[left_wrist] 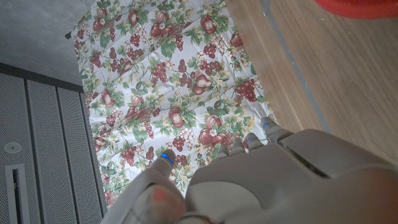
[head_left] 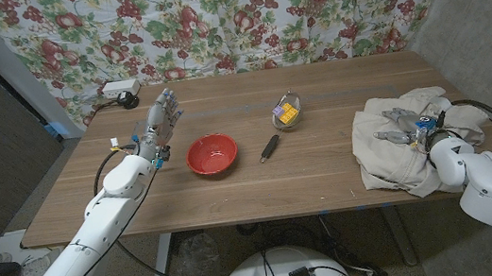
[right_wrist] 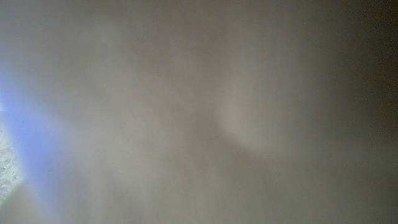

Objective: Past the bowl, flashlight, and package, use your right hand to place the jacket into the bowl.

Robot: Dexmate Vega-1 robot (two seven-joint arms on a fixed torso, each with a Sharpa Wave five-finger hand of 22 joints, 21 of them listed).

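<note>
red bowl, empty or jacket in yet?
Empty. In the head view the red bowl shows only its bare inside; the beige jacket lies crumpled at the table's right end, with the right robot hand on it.

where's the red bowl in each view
Head view: the round red bowl stands left of the table's middle, beside the raised left hand.
Left wrist view: a red sliver of the bowl cuts the picture's edge, past the left hand.
Right wrist view: blurred pale surface; I cannot tell the bowl there.
Shared landmark: the floral fruit-print curtain.
</note>
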